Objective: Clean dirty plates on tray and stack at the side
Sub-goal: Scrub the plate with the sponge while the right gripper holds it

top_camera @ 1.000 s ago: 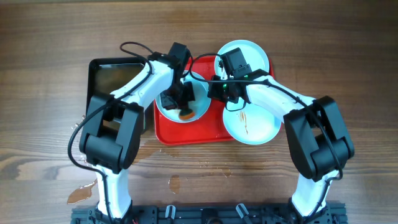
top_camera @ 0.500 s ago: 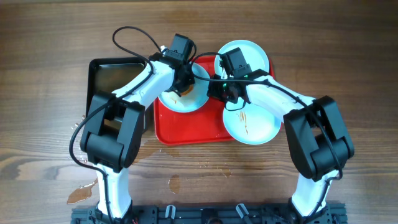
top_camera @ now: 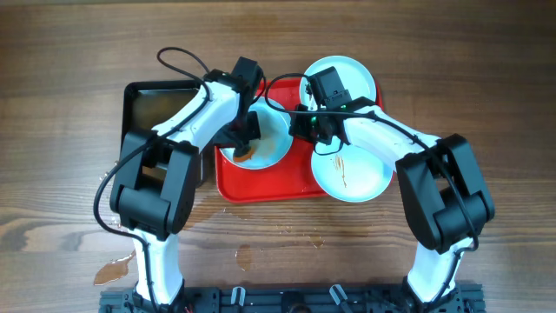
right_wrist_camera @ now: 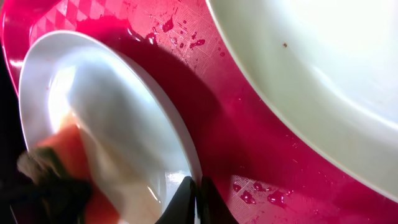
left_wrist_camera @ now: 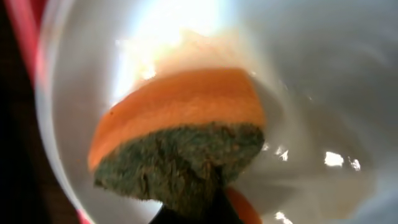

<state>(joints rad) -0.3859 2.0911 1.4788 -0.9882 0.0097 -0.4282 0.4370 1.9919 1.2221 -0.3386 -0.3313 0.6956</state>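
Three pale blue plates lie on the red tray [top_camera: 261,184]. The left plate [top_camera: 271,139] is tilted; my right gripper [top_camera: 300,124] is shut on its rim, seen in the right wrist view [right_wrist_camera: 196,198]. My left gripper [top_camera: 243,143] is shut on an orange and green sponge [left_wrist_camera: 180,146] and presses it into that plate [left_wrist_camera: 323,74]. The sponge also shows in the right wrist view [right_wrist_camera: 68,162]. A second plate [top_camera: 352,174] with a brown smear lies at the front right. The third plate [top_camera: 356,74] lies at the back.
A black pan [top_camera: 156,109] stands left of the tray. Water puddles [top_camera: 117,271] lie on the wooden table near the front left. Drops of water sit on the tray [right_wrist_camera: 249,155].
My left gripper has moved the sponge from the plate's middle toward its front left. The right arm and the other plates have not moved.
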